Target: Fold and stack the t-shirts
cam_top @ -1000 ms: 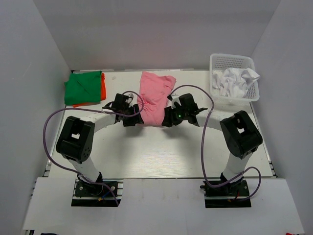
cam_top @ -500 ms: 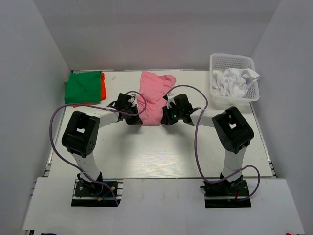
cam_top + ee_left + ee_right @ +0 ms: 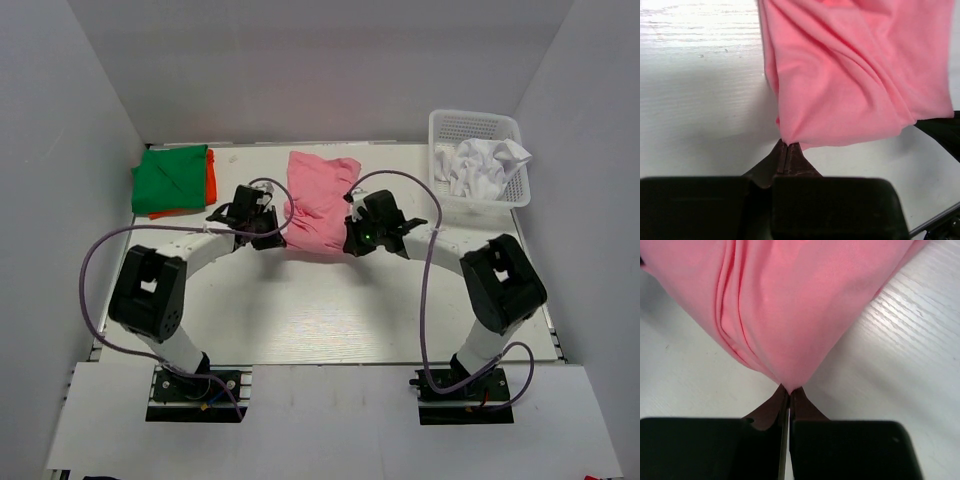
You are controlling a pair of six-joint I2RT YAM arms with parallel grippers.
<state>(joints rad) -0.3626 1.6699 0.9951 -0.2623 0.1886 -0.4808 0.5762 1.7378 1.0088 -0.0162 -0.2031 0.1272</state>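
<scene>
- The salmon pink t-shirt (image 3: 318, 205) lies partly folded in the middle of the tabletop (image 3: 320, 310), towards the far edge. The left tool (image 3: 787, 146) is clamped on its near left corner and the right tool (image 3: 789, 390) on its near right corner, the jaws of each pressed together on a thin pinch of cloth.
- Each pinch takes only the very tip of a corner, so a quick lift could pull the cloth free on one side and the fold would fall askew.
- The grip may hold only the top layer, in which case the layers below would drag behind and bunch.
- If the two arms move at unequal pace, the held edge twists and the fold lands crooked.
- A wide sweep to the left could disturb the green t-shirt (image 3: 170, 178) stacked on the orange t-shirt (image 3: 211, 182). The white t-shirt (image 3: 480, 165) lies crumpled in the basket (image 3: 475, 122), well apart.
</scene>
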